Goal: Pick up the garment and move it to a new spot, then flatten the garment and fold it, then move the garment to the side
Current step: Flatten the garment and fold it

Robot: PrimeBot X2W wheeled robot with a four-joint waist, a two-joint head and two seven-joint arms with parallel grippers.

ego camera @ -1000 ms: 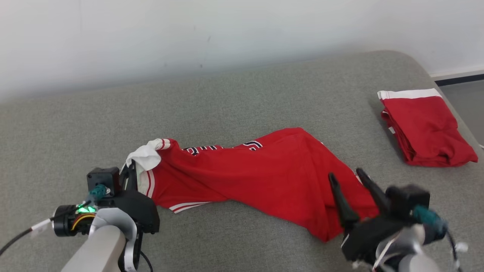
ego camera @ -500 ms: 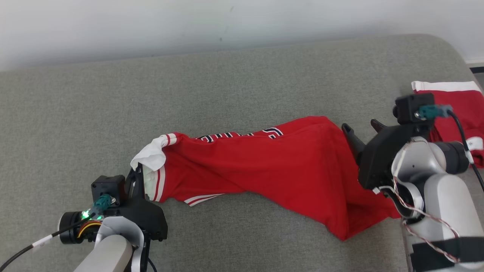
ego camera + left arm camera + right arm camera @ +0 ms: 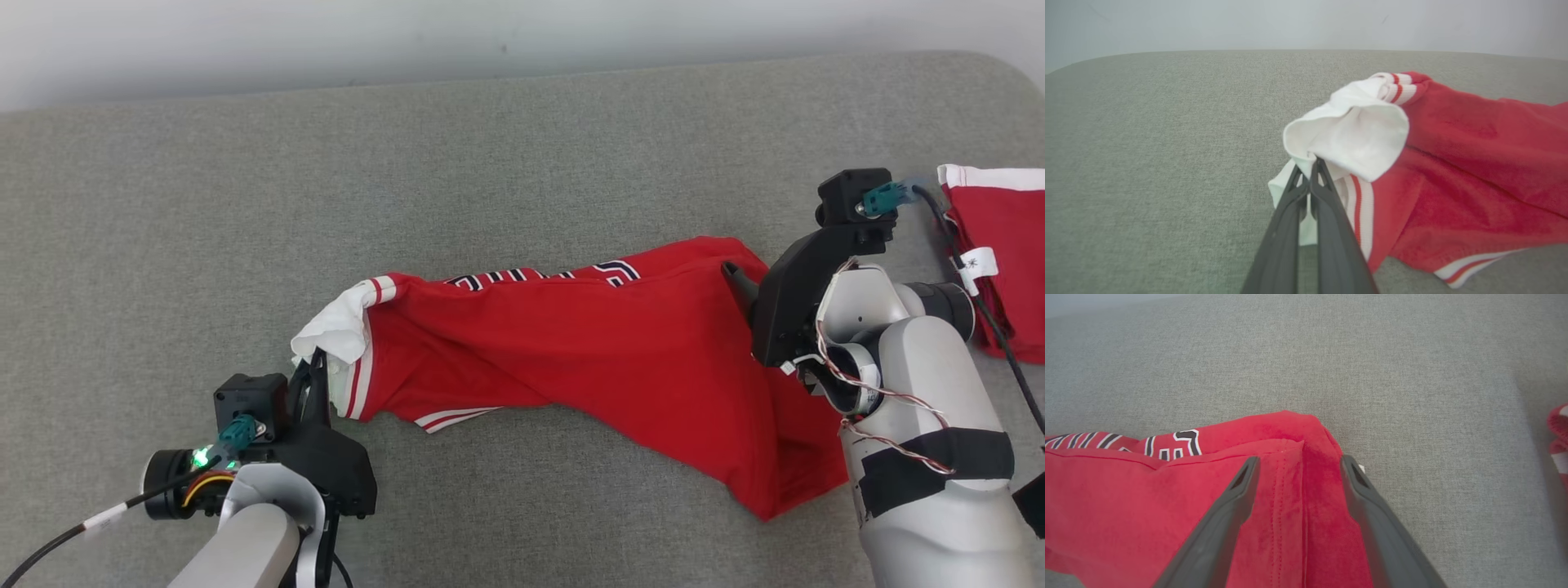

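- Task item: red jersey (image 3: pixel 588 359), rumpled on the grey fabric surface (image 3: pixel 490 163). It runs left to right across the middle, w/ black-and-white lettering along its far edge.
- L gripper (image 3: pixel 1310 171) is at the jersey's left end. Jaws are clenched on the white sleeve opening, and the cloth bunches and flops over the fingertips. Red/white striped trim sits just beside them.
- R gripper (image 3: pixel 1300 459) is at the jersey's far right corner. Jaws are spread and released, nothing pinched. One finger lies over the red cloth, the other at the cloth's edge, w/ the stitched hem between them.
- The jersey's near right corner trails toward the near side, beside the R forearm.
- Folded red garment (image 3: pixel 1000 269) w/ a white band lies at the far right of the surface, apart from the jersey, w/ the R arm between.
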